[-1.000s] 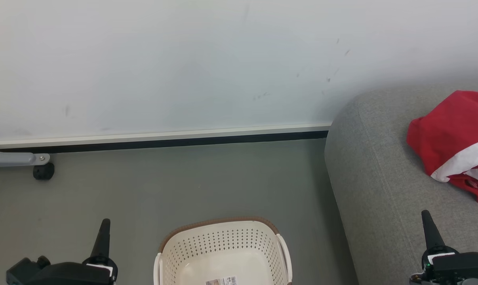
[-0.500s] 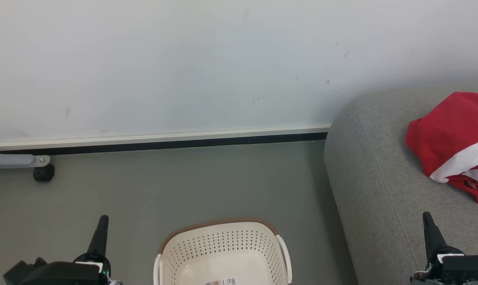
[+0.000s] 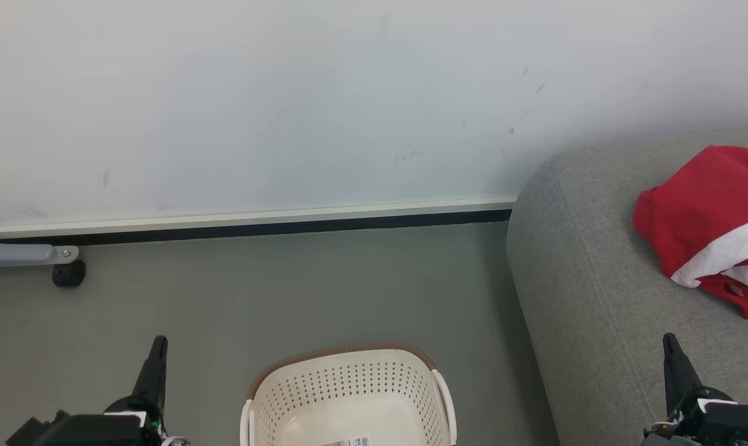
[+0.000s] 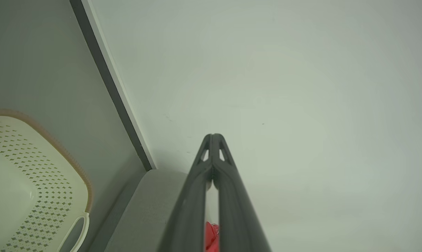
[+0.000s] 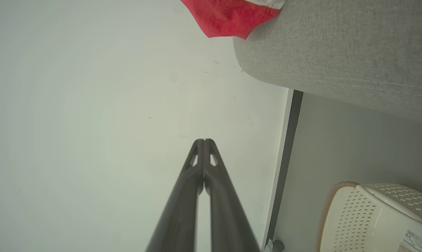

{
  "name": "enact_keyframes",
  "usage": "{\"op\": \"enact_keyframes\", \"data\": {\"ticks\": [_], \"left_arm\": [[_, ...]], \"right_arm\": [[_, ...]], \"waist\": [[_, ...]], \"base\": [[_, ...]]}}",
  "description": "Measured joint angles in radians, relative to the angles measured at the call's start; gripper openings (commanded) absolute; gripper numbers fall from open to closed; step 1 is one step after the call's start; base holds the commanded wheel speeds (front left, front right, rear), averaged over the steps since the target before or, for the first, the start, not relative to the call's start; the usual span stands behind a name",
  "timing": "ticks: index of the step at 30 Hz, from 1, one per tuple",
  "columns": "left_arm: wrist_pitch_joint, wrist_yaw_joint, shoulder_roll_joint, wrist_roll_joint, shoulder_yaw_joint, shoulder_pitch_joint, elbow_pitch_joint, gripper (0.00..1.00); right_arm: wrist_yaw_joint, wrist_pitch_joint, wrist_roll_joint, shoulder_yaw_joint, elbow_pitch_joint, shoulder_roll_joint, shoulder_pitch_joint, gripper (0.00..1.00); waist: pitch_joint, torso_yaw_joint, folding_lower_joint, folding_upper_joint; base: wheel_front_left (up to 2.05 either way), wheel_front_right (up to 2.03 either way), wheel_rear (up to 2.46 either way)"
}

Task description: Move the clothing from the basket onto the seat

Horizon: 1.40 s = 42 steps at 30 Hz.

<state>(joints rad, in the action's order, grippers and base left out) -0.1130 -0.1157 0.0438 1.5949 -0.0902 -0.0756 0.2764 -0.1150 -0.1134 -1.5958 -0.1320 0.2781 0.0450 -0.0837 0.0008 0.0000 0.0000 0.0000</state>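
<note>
nearest, the left gripper (image 3: 156, 356) and right gripper (image 3: 670, 350) are pointing up from the bottom corners, each clenched on nothing, bodies cut off. between them the cream perforated plastic basket (image 3: 343, 351) with a brown rim is standing on the grey floor (image 3: 274, 291), its near half cropped. farther right, the bright red-and-white clothing (image 3: 699, 204) is lying on the large grey fabric seat (image 3: 578, 279), running past the edge.

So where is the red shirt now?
The red and white shirt lies at the right of the head view, on the grey sofa, with the cream laundry basket on the floor to its left.
</note>
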Motion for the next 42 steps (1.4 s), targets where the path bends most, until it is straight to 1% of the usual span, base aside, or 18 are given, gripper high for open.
{"op": "enact_keyframes", "data": {"ticks": [42], "left_arm": [[0.000,0.000,-0.001,0.006,-0.001,-0.002,0.002,0.00]], "right_arm": [[-0.001,0.000,0.000,-0.001,0.002,-0.001,-0.006,0.00]], "waist": [[0.000,0.000,0.0000,0.0001]], "base": [[0.00,0.00,0.00]]}}
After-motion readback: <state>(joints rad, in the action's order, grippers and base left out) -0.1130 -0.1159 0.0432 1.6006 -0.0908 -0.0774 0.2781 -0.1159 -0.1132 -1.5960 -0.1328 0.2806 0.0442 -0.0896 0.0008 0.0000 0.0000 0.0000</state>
